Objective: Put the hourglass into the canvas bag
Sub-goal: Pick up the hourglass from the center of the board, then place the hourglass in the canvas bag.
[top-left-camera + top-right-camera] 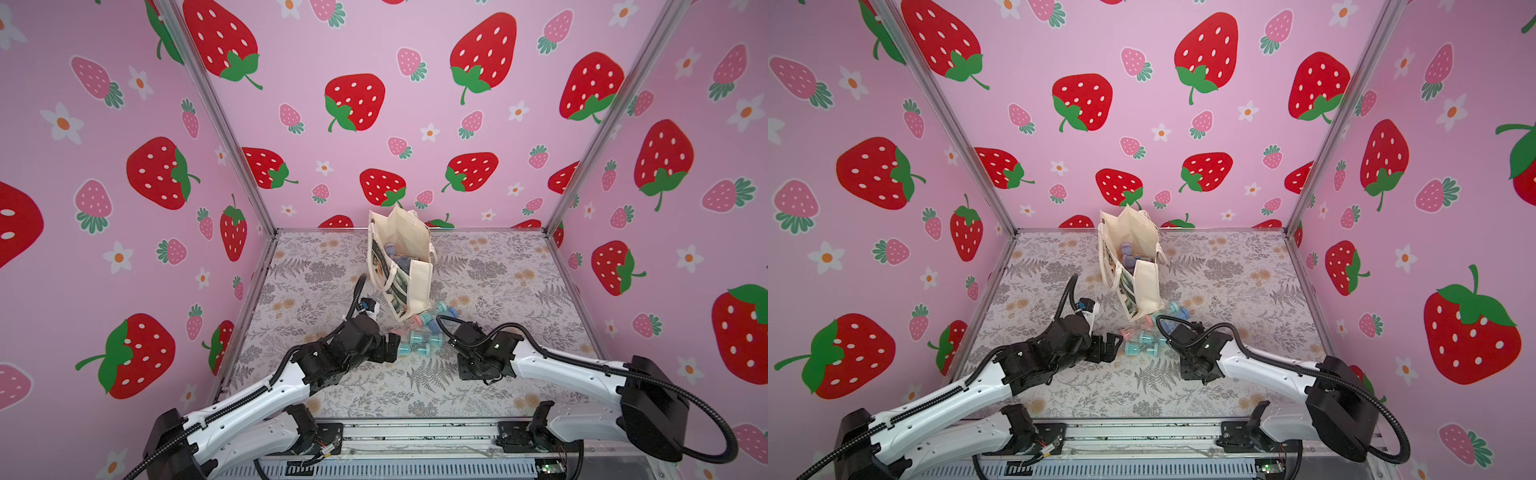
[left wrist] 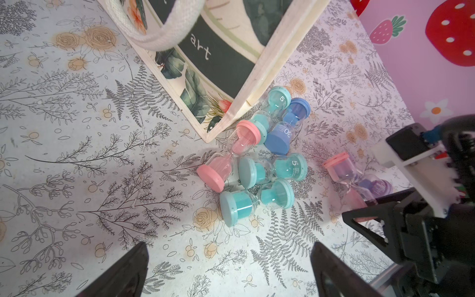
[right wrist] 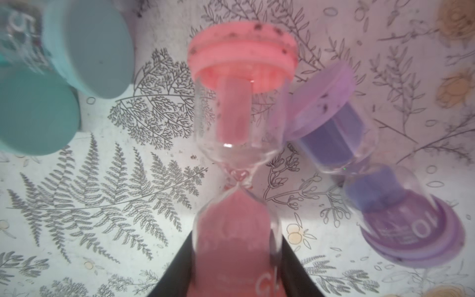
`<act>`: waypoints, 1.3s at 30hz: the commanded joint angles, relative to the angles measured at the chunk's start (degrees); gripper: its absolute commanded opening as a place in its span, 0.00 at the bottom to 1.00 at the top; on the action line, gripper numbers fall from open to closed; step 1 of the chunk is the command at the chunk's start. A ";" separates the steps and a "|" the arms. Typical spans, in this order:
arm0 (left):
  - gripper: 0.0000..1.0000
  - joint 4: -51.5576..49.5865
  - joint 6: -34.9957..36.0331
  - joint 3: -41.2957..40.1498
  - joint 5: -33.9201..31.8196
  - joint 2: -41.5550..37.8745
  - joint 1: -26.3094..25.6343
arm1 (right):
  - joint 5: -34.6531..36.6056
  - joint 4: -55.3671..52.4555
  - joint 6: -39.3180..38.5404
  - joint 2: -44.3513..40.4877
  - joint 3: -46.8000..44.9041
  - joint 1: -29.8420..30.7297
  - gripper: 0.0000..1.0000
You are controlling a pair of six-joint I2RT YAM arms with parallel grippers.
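The cream canvas bag (image 1: 409, 276) (image 1: 1144, 282) (image 2: 231, 51) stands open at the middle back, with several hourglasses inside. More hourglasses (image 1: 419, 338) (image 1: 1144, 343) lie in a pile at its near corner. My right gripper (image 3: 236, 235) is shut on the lower bulb of a pink hourglass (image 3: 239, 133) (image 2: 339, 169), beside a purple hourglass (image 3: 372, 167). I cannot tell whether the pink one is off the table. My left gripper (image 1: 392, 347) (image 2: 230, 248) hangs open and empty just left of the pile, near a teal hourglass (image 2: 254, 201).
A second pink hourglass (image 2: 231, 154), two more teal ones (image 2: 272, 169) and a blue one (image 2: 288, 126) crowd the bag's corner. A bag handle (image 2: 159, 30) hangs over its printed front. Strawberry-print walls (image 1: 374, 104) close in the floral table (image 1: 519, 282) on three sides.
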 commanded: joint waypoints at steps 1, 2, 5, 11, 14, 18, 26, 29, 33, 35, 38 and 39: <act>0.99 -1.00 0.96 2.77 -2.02 -0.84 -0.08 | 3.94 -2.43 -1.88 -2.49 2.85 -1.14 0.38; 0.99 -1.17 1.12 3.10 -2.14 -0.92 -0.12 | 4.07 -2.85 -2.66 -2.91 3.48 -1.67 0.38; 0.99 -1.85 1.77 4.01 -2.87 -1.27 -0.07 | 5.05 -4.07 -4.71 -4.67 5.53 -2.74 0.38; 0.99 -2.08 3.14 5.76 -4.39 -1.85 0.19 | 5.90 -3.27 -10.73 -8.67 8.80 -4.58 0.38; 0.99 -1.80 3.96 7.13 -4.29 -1.82 0.81 | 7.02 -2.92 -14.06 -9.36 11.73 -5.54 0.38; 0.99 -2.99 5.30 10.62 -4.26 -0.52 1.98 | 6.73 -1.30 -18.55 -8.25 16.96 -7.34 0.37; 0.99 -2.64 5.38 14.16 -3.45 0.70 4.59 | 5.31 3.68 -24.98 -3.70 27.05 -9.45 0.35; 0.99 -2.60 5.60 14.95 -2.56 0.86 5.94 | 3.81 6.63 -27.52 -1.53 30.75 -10.00 0.35; 0.99 -2.64 5.49 16.19 -1.04 1.17 8.12 | 2.57 9.10 -31.55 3.41 37.16 -10.30 0.35; 0.99 -2.33 5.70 16.81 -0.69 1.33 9.00 | 2.10 9.62 -32.76 6.36 40.71 -10.51 0.35; 0.99 -3.04 5.63 18.37 0.11 2.14 10.69 | 0.17 10.70 -34.53 10.70 45.61 -10.55 0.35; 0.99 -3.08 5.71 18.83 0.66 2.37 11.25 | 0.09 10.76 -34.99 12.11 47.33 -10.69 0.35</act>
